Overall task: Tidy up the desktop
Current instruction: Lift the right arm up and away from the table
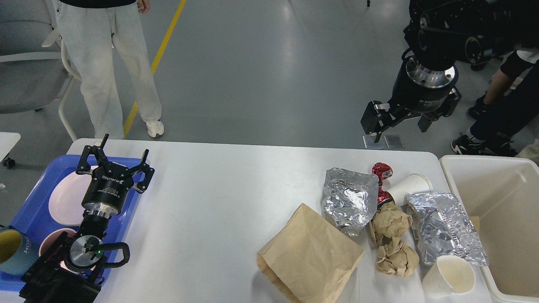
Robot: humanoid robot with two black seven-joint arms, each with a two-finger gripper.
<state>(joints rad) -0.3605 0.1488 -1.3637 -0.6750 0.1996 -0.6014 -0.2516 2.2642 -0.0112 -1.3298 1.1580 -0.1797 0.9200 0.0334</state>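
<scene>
— Black metal first: the left gripper (119, 160) stands over the blue plastic tray (31, 214) at the left end of the desktop (210, 210), fingers spread apart, nothing between them.

— And the other arm?

— The right gripper (402, 122) hangs above the floor just beyond the far right edge of the desktop, jaws parted, holding nothing.

— What lies under the left one?

— In the tray, a pale pink plate (67, 198) and a second pink dish (52, 246) nearer the camera; a teal cup with a yellow inside (14, 250) sits at the tray's near left corner.

— The desktop itself?

— White, rounded corners, spanning the width of the view. Its middle is bare. The litter is grouped at the right: a flat brown paper bag (309, 252), a crumpled foil sheet (349, 198) touching its far side, a red wrapper (381, 176) just right of that, two brown paper wads (393, 240), a white paper cup on its side (410, 187), a second foil sheet (442, 227), and another white paper cup (450, 273) tipped over at the near edge.

— Beyond the litter?

— A cream-white bin (501, 202) just beside the right end of the desktop. A person in light trousers (109, 71) stands on the floor behind.
</scene>
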